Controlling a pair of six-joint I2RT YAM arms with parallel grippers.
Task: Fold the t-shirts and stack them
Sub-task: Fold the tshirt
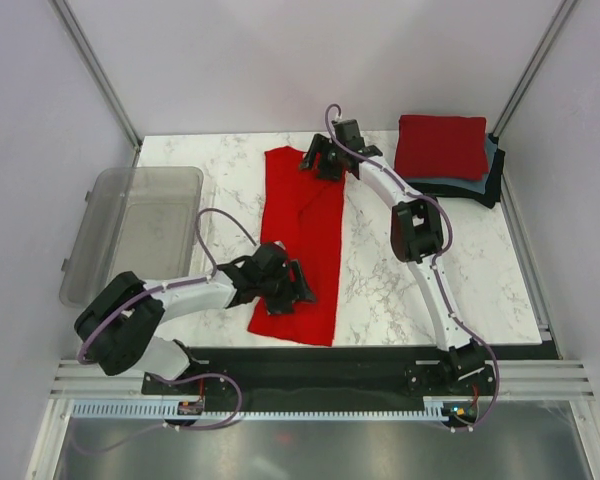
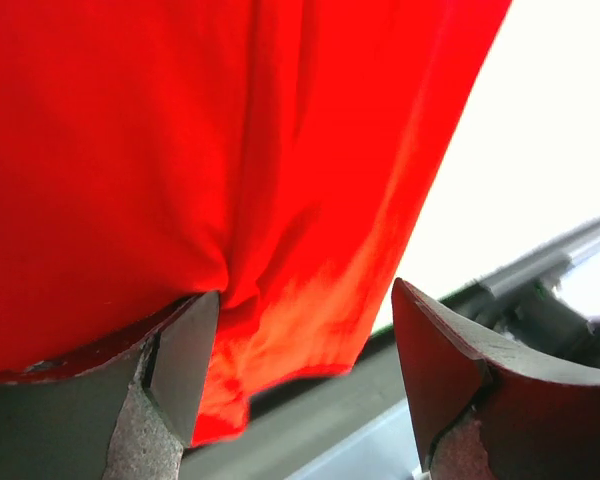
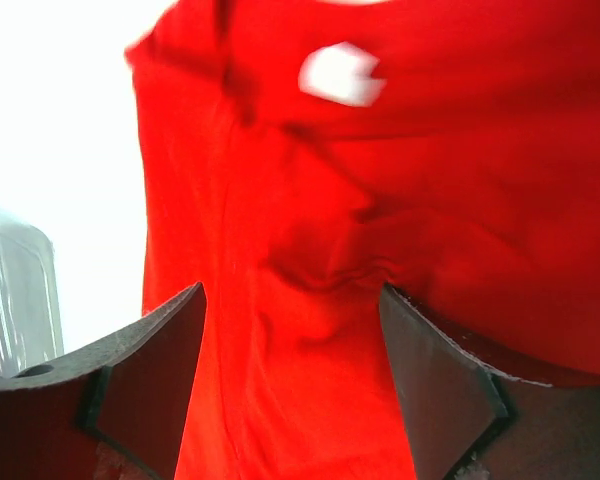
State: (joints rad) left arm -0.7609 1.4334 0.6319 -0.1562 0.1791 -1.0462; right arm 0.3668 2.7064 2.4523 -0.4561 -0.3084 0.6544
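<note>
Both the left tool [image 2: 306, 290] and right tool [image 3: 290, 288] gape over red t-shirt [image 1: 305, 230] on marble table [image 1: 380, 290].

You have a long bright red cloth t-shirt [image 1: 302, 240] with a small white neck label [image 3: 340, 75], a white marble-patterned tabletop [image 1: 480, 270] veined in pale grey, a folded deep red cloth tee [image 1: 440, 146], a grey-blue cloth tee [image 1: 445, 187], a black cloth tee [image 1: 494, 185], and a clear smoky-grey rectangular plastic bin [image 1: 130, 240].
</note>
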